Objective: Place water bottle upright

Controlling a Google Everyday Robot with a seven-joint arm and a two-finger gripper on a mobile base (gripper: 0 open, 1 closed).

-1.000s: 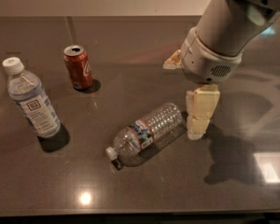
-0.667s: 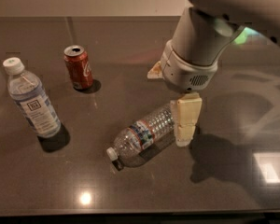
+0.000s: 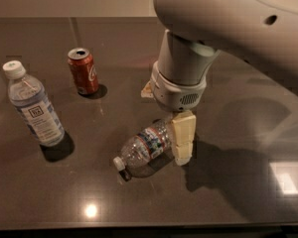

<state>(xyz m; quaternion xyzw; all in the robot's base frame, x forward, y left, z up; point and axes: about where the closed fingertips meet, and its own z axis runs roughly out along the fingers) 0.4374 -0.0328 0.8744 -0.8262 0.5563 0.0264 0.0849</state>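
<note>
The water bottle (image 3: 145,147) lies on its side on the dark table (image 3: 228,202), its white cap pointing front left and its red-edged label band round the middle. My gripper (image 3: 170,127) hangs from the big white arm right over the bottle's base end. Its near cream finger (image 3: 183,139) stands in front of the base and hides it. A bit of the far finger (image 3: 147,90) shows behind the wrist. The fingers stand apart, on either side of the bottle's base. I cannot tell whether they touch the bottle.
A bluish bottle (image 3: 34,108) with a large white label stands upright at the left. A red soda can (image 3: 83,71) stands upright behind it, left of the arm. The arm's shadow falls on the table to the right.
The arm has moved left and down over the lying bottle. The near finger now covers the bottle's base end instead of standing to its right. The bottle has not moved.
</note>
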